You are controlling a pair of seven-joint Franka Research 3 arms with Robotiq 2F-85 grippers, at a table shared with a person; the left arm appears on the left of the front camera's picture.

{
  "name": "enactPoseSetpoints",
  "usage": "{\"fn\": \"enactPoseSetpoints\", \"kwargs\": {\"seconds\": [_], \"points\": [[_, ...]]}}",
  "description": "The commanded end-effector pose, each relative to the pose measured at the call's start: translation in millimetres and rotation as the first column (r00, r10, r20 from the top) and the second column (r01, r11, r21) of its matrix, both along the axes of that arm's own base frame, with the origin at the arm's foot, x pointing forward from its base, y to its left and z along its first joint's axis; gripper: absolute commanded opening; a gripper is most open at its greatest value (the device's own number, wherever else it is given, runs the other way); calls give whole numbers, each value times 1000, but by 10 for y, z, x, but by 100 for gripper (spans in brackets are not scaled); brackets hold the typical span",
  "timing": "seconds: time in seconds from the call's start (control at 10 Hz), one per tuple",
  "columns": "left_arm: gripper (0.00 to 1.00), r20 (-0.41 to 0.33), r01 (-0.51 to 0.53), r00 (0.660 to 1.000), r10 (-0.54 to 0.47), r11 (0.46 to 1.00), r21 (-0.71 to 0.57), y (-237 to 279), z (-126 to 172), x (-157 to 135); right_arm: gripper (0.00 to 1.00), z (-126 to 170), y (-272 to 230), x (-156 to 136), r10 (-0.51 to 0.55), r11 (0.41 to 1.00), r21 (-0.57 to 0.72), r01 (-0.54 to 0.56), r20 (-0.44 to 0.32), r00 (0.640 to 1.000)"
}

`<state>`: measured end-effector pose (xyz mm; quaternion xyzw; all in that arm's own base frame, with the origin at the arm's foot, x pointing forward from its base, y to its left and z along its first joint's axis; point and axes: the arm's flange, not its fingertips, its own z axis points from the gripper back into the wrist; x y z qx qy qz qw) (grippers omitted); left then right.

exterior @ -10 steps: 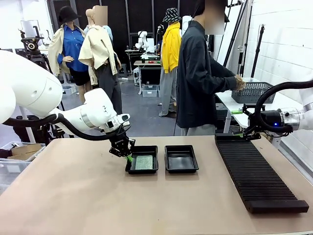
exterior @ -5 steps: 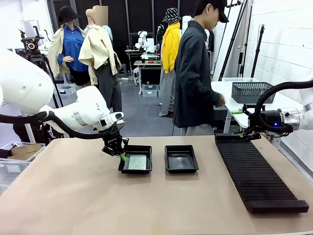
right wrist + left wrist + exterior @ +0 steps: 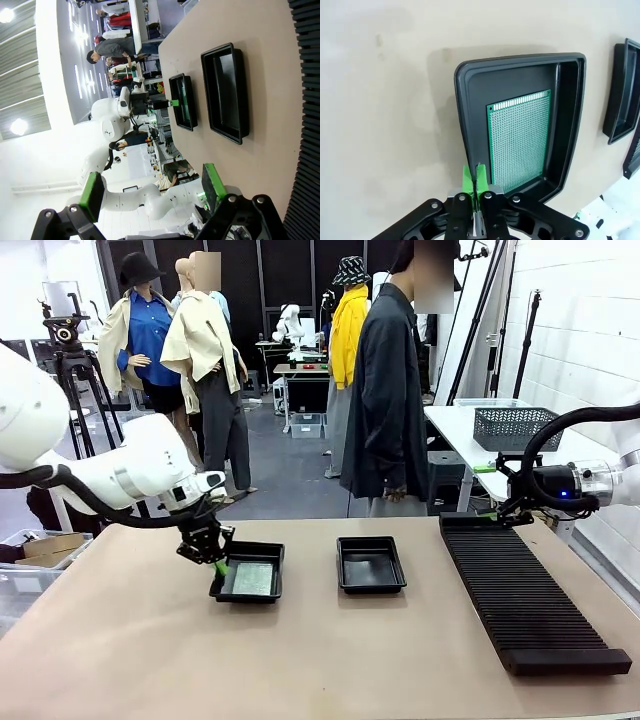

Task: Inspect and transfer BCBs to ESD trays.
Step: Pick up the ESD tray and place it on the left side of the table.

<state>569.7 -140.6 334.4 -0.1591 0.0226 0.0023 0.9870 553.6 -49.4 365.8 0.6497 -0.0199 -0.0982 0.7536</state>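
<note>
A black ESD tray is left of the table's middle with a green BCB flat on its floor. My left gripper is shut on the tray's left rim. In the left wrist view the green pads pinch that rim, and the BCB lies beside them. The other ESD tray sits bare at mid-table. My right gripper hovers open over the far end of the rack, nothing between its fingers; the right wrist view shows both trays.
A long ribbed black rack runs along the table's right side. A person stands at the far edge. A dark mesh basket stands on a side table behind. The table's front and left are bare.
My left gripper has carried the tray with the BCB leftward, away from the other tray. The person has drawn a hand back from the side table. The right arm has not moved.
</note>
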Motion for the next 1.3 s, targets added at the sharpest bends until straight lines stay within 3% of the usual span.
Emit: {"fn": "enactPoseSetpoints", "kwargs": {"seconds": [0.0,0.3,0.6,1.2], "points": [[0,15,-13,1000,12,999,30,287,66,-171,100,8,9,-5,-6,1000,-7,6,0,1000],[0,5,-81,997,81,996,30,717,91,-344,100,8,9,-5,-6,1000,-7,6,0,1000],[0,-15,-56,998,56,998,4,1027,174,-458,100,8,9,-5,-6,1000,-7,6,0,1000],[0,-59,-98,994,97,995,-19,1701,268,-621,100,8,9,-5,-6,1000,-7,6,0,1000]]}}
